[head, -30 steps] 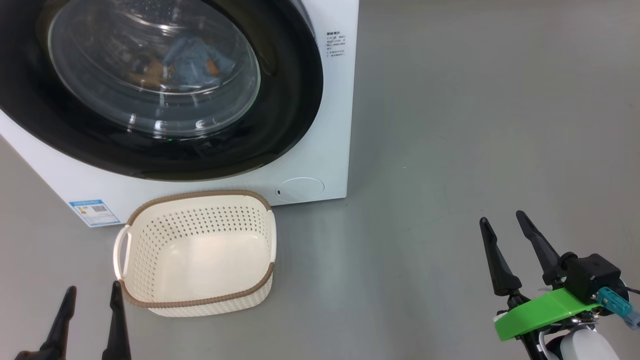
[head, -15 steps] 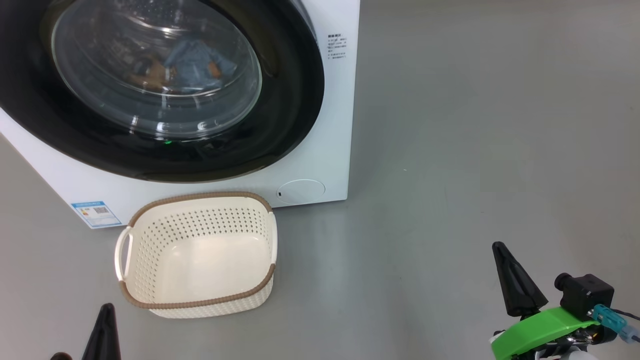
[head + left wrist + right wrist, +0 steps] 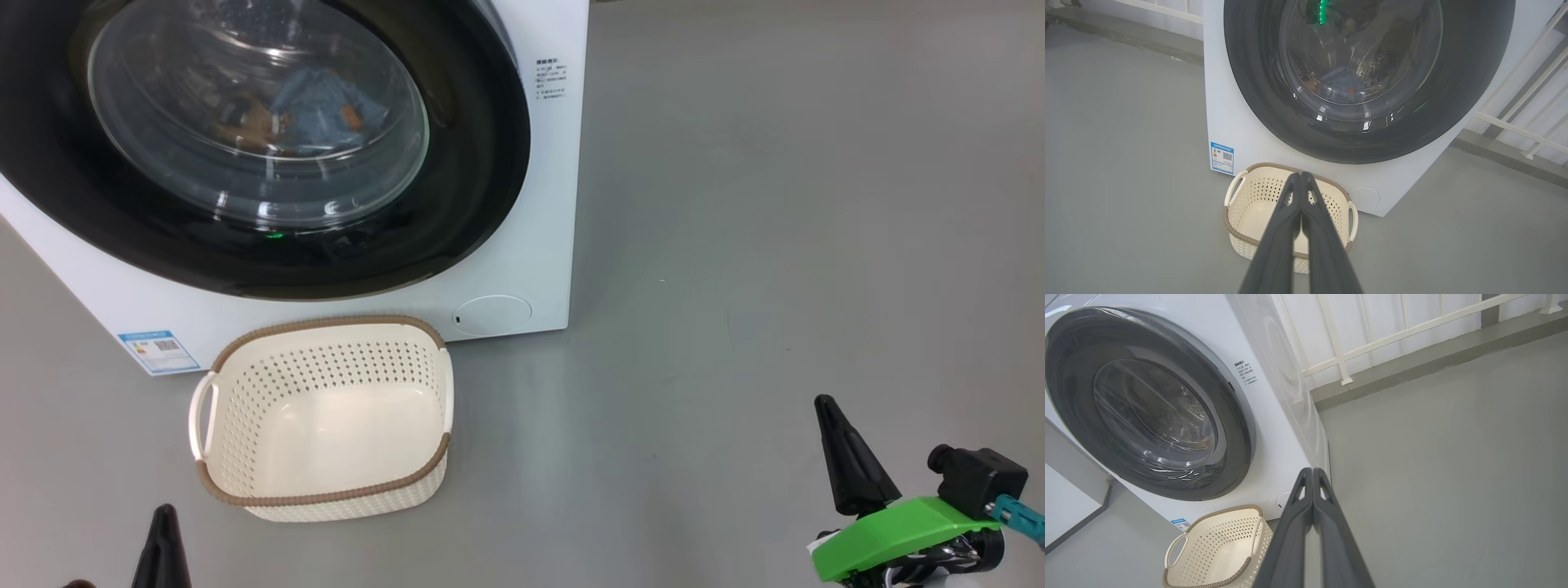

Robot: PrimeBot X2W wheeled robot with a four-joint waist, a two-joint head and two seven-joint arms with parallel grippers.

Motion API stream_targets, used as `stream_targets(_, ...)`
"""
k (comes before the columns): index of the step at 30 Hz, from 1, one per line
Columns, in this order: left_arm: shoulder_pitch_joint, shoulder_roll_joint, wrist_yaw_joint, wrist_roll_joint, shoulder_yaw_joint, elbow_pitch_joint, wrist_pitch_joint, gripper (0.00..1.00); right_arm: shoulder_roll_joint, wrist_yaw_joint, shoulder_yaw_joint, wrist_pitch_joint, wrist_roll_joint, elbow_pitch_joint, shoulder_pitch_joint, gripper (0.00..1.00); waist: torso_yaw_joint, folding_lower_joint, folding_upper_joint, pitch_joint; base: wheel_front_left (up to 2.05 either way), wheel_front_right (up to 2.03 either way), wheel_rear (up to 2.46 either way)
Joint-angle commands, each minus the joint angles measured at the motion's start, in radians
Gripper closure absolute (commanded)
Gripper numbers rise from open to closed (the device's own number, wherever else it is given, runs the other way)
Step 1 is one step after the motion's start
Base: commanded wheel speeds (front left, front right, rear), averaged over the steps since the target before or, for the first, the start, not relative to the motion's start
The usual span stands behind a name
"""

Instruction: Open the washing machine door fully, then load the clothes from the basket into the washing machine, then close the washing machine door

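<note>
The white washing machine point(image 3: 522, 245) stands on the floor with its black-rimmed round door point(image 3: 457, 220) closed flat against the front. Through the glass bowl I see light-blue clothes point(image 3: 322, 102) with orange-brown print lying in the drum, also clothes point(image 3: 1341, 83) in the left wrist view. The cream basket point(image 3: 322, 416) sits empty on the floor just before the machine. My left gripper point(image 3: 163, 513) is shut, low at the bottom left, short of the basket. My right gripper point(image 3: 826, 404) is shut over bare floor at the lower right. Both grippers hold nothing.
A blue label sticker point(image 3: 157, 349) and a small round flap point(image 3: 492, 314) mark the machine's lower front. Grey floor spreads to the right. A white railing point(image 3: 1372, 339) and a low kerb point(image 3: 1433, 359) run behind the machine.
Both grippers have gone from open to shut, fingers coming together on nothing. Both have dropped lower in the head view. The door, clothes and basket stay as they were.
</note>
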Motion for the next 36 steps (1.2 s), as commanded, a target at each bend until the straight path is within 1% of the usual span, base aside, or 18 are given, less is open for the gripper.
stream_targets(1, -0.041, 0.018, -0.002, -0.031, 0.007, -0.017, 0.008, 1.00, -0.003, -0.001, -0.006, 0.004, 0.030, -0.023, -0.027, 1.00, 0.000, -0.0001, 0.0000, -0.001, 0.00, 0.00, 0.00)
stream_targets(36, -0.099, 0.027, -0.005, -0.450, -0.014, 0.028, 0.110, 1.00, 0.018, -0.003, -0.041, 0.106, 0.413, -0.018, -0.026, 1.00, 0.004, -0.0002, 0.0000, -0.018, 0.00, 0.00, 0.00)
